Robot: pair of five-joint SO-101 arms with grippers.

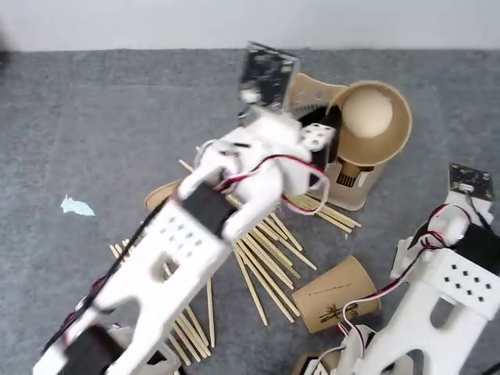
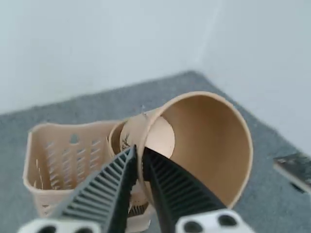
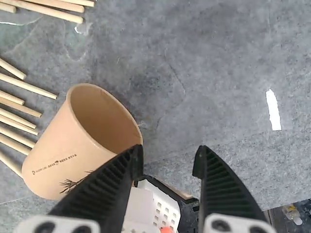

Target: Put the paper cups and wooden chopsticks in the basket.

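Now left jaws clamp the rim of a tan paper cup [image 2: 209, 145], tilted just beyond them over the beige slotted plastic basket [image 2: 51, 160]; right jaws apart beside a fallen paper cup [image 3: 68, 145]; thin rim pinch may slip, cup missing basket.

The left arm [image 1: 195, 234] covers the middle of the wooden chopsticks [image 1: 269, 273] and most of a brown object [image 1: 160, 195], too hidden to name. The raised paper cup [image 1: 375, 117] hides much of the basket [image 1: 355, 191]. A second cup [image 1: 308, 366] is cut off at the picture's lower edge.
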